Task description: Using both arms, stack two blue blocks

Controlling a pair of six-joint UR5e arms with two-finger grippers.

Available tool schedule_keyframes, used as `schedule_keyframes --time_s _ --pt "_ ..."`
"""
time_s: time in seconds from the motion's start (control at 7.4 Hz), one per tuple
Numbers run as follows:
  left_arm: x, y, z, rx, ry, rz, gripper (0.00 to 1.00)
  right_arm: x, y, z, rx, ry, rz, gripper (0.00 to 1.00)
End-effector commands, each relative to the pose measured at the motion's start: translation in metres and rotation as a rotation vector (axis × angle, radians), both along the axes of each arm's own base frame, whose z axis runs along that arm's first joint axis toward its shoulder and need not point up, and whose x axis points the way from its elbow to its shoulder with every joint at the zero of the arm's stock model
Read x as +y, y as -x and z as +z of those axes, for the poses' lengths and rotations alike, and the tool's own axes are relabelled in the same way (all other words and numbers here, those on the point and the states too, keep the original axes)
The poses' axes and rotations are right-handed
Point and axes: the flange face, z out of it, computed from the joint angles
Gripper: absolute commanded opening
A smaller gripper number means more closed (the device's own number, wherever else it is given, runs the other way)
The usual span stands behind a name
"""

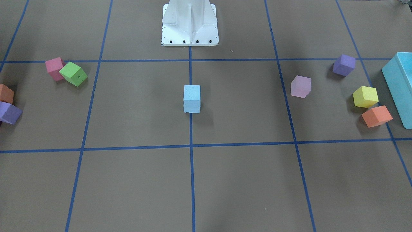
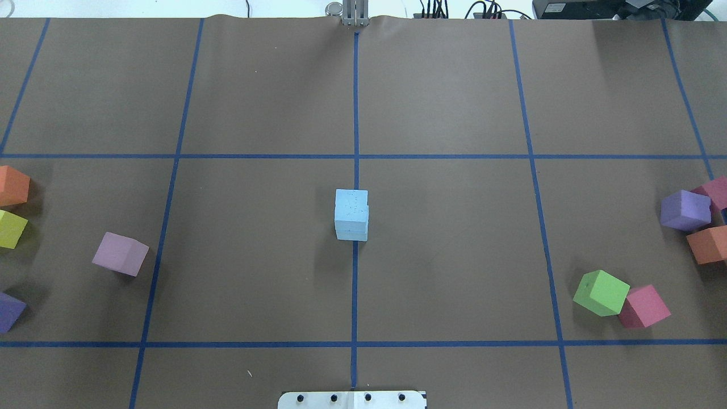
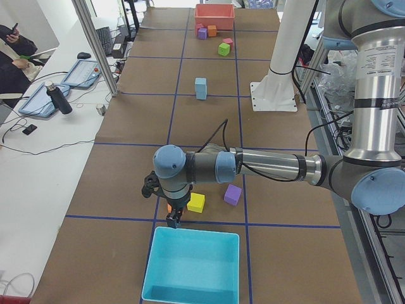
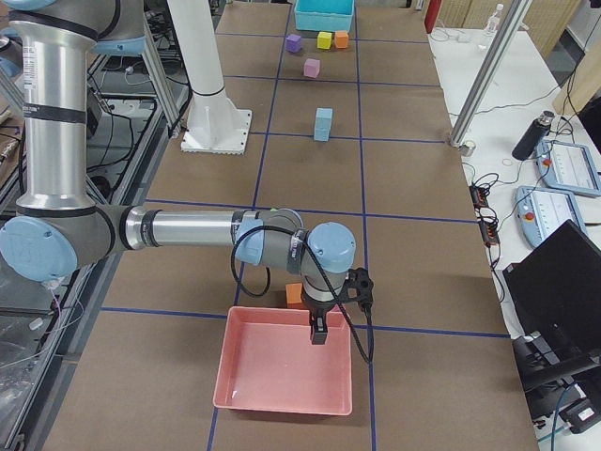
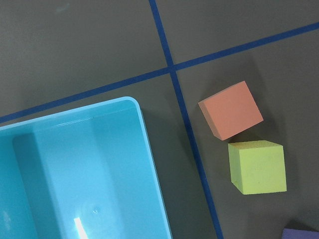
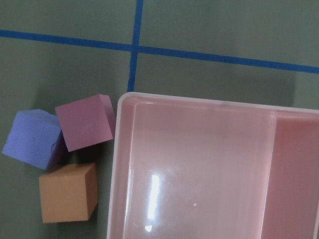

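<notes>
The two pale blue blocks stand stacked, one on the other [image 1: 191, 99], on the centre line of the table; the stack also shows in the overhead view [image 2: 351, 215]. The upper block has small pits on its faces. No gripper touches the stack. My left gripper [image 3: 174, 220] shows only in the left side view, far from the stack, above the rim of the turquoise bin [image 3: 193, 266]. My right gripper [image 4: 319, 332] shows only in the right side view, above the pink bin [image 4: 282, 371]. I cannot tell whether either is open or shut.
On my left side lie a lilac cube [image 2: 120, 254], purple [image 1: 343, 65], yellow [image 5: 258, 167] and orange [image 5: 231, 109] cubes. On my right side lie green [image 2: 601, 292], pink [image 2: 643, 307], purple [image 2: 685, 209] and orange [image 2: 708, 244] cubes. The white pedestal [image 1: 190, 22] stands behind the stack.
</notes>
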Motion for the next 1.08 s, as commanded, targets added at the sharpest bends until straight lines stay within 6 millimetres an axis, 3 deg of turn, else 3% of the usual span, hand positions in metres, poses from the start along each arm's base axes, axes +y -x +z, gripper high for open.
schedule_keyframes --time_s 0.0,0.95 --pt "0.0000 0.0003 -0.0007 0.000 -0.001 -0.001 0.98 0.0000 0.0000 0.0000 0.000 0.000 0.000 1.00" --pt "0.0087 0.0000 0.0031 0.000 0.005 0.000 0.98 -0.0001 0.0001 -0.0008 -0.001 -0.002 0.000 1.00"
